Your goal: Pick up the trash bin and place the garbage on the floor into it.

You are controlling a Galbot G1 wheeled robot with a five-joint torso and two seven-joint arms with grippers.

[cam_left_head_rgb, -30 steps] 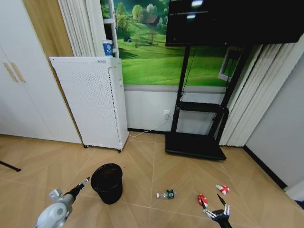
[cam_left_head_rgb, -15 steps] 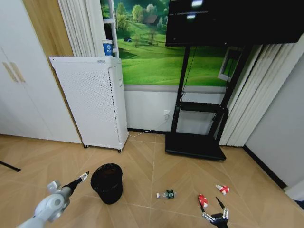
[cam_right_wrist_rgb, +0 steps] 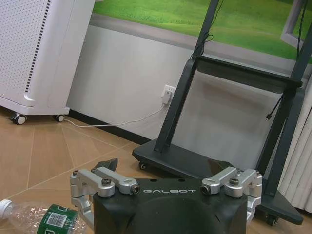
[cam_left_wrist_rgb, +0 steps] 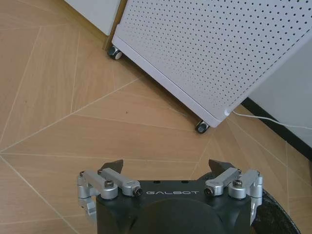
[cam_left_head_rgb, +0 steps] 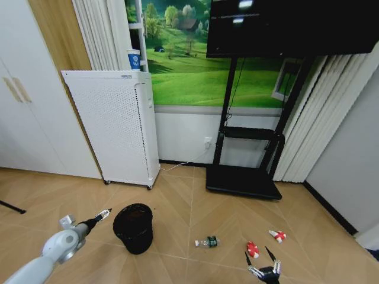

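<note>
— Where's the trash bin [cam_left_head_rgb: 133, 227] from your left gripper [cam_left_head_rgb: 105, 212]?

— Just to its right on the floor, rim near my spread, empty fingers. I'd centre one wall between them before closing. My right gripper [cam_left_head_rgb: 261, 261], also spread, hangs near the garbage [cam_left_head_rgb: 253, 249].

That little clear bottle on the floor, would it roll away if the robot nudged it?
Probably: the bottle lies on its side on smooth wood flooring. It looks empty, so likely light, and its crinkled plastic may flex when squeezed.
</note>
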